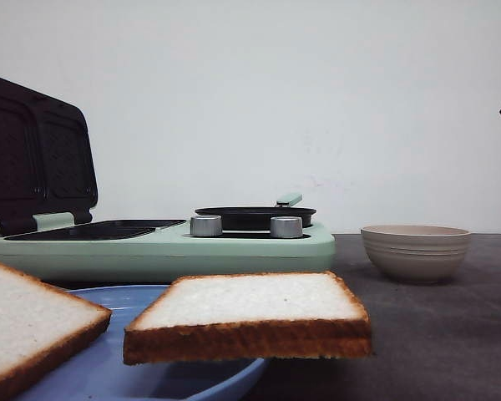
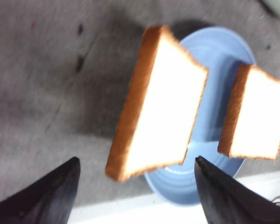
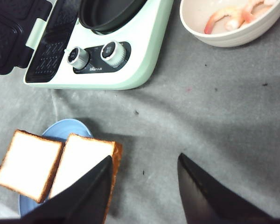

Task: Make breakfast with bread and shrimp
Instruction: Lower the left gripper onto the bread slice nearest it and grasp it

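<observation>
Two slices of bread are seen on a blue plate [image 1: 150,380] at the near edge of the grey worktop [image 1: 434,334], both overhanging the rim: the left slice [image 1: 25,330] [image 2: 263,116] [image 3: 28,164] and the right slice [image 1: 250,316] [image 2: 156,105] [image 3: 84,163]. The left end effector [image 2: 135,196] is held wide apart above them, nothing gripped, with the left slice lying ahead of the gap between its dark fingers [image 2: 46,196]. The right end effector [image 3: 144,186] is likewise spread wide and holds nothing; the right slice is partly covered by one finger [image 3: 84,196], and bare worktop is seen between the two. Well beyond the right end effector, a mint-green breakfast maker [image 1: 167,246] [image 3: 130,60] is found with its dark grill lid [image 1: 33,154] raised, a small black pan [image 1: 255,217] seated on it and two silver knobs [image 3: 95,53] on the front; a small printed label sits below the knobs but cannot be read. Off to one side, a beige bowl [image 1: 416,251] [image 3: 228,35] is seen with pink shrimp [image 3: 228,14] inside.
</observation>
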You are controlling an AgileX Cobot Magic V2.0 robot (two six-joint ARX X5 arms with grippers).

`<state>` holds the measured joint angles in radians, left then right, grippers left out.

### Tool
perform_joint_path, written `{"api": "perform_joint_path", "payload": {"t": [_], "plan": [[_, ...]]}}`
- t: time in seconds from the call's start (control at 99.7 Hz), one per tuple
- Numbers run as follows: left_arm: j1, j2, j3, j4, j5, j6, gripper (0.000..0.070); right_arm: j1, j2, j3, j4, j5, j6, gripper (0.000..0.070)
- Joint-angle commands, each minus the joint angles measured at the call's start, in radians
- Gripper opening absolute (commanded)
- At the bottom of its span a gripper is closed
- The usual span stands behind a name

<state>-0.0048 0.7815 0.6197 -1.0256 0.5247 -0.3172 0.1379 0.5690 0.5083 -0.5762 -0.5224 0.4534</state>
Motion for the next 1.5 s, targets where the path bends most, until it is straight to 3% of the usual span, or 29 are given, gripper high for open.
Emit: {"api": "perform_joint_path", "payload": {"t": [0.0,0.972,1.023,1.143,1.263,1.494], "plan": [[-0.01,0.021,0.016,0.014,-0.019,-0.016,0.0434,0.005,0.004,0.013,0.013,-0.004,-0.008,0.0273],[-0.204,0.371,0.016,0.21,-0.034,0.008,0.0425,0.024,0.004,0.013,0.023,-0.005,-0.008,0.0273],[-0.21,0.372,0.016,0.214,-0.035,0.0,0.0378,0.024,0.004,0.013,0.023,-0.005,-0.008,0.0273],[-0.218,0.372,0.016,0.22,-0.035,-0.001,0.0148,0.024,0.004,0.013,0.023,-0.005,-0.008,0.0273],[-0.219,0.372,0.016,0.221,-0.035,0.0,0.0,0.024,0.004,0.013,0.023,-0.005,-0.008,0.0273],[-0.218,0.369,0.016,0.224,-0.035,-0.001,0.0003,0.024,0.004,0.013,0.023,-0.005,-0.008,0.0273]]}}
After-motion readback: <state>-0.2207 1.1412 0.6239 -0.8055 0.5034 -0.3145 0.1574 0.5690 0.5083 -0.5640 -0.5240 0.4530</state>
